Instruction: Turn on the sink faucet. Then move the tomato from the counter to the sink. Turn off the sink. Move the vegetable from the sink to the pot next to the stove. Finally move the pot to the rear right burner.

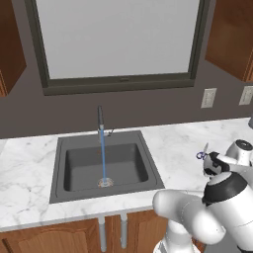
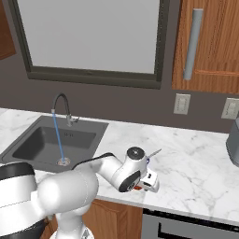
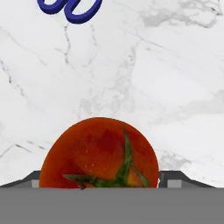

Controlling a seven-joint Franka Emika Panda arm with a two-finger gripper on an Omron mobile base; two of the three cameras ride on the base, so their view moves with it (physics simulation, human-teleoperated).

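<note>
The tool (image 3: 98,183) straddles the tomato (image 3: 99,153), its jaws spread wide on either side; whether they touch it I cannot tell. The tomato lies on the marble table (image 3: 144,74), with blue scissor handles (image 3: 70,8) at 12 o'clock. The faucet (image 1: 100,120) pours water (image 1: 103,158) into the sink (image 1: 106,165).

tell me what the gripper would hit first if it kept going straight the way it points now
Most likely the tomato on the marble counter: it sits dead ahead between the gripper's finger tips. The jaws flank it, though contact is unclear. Below it is only counter.
</note>
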